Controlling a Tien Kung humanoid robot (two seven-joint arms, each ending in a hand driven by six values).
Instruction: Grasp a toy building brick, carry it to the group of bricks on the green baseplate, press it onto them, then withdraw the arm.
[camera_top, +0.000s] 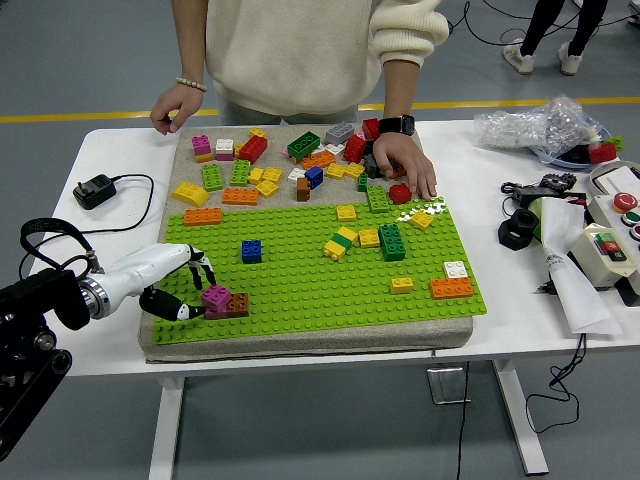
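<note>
White table (120, 350), bearing a grey fabric mat (300, 340); on the mat, a green baseplate (300, 280) studded with scattered bricks. Person at the far side: one hand (405, 165) resting among the loose brick pile (300, 160) behind the baseplate, the other hand (175, 105) held just above the table's far edge. Left arm (60, 300), black with a white forearm, entering from the left; left hand (185, 290) at the baseplate's near-left corner, fingers loosely spread, holding nothing, fingertips just beside the magenta brick (216, 296). Magenta brick tilted on another magenta brick, beside a brown brick (237, 305) on the baseplate. Black power adapter (95, 190) with its cable, far left of the table.
</note>
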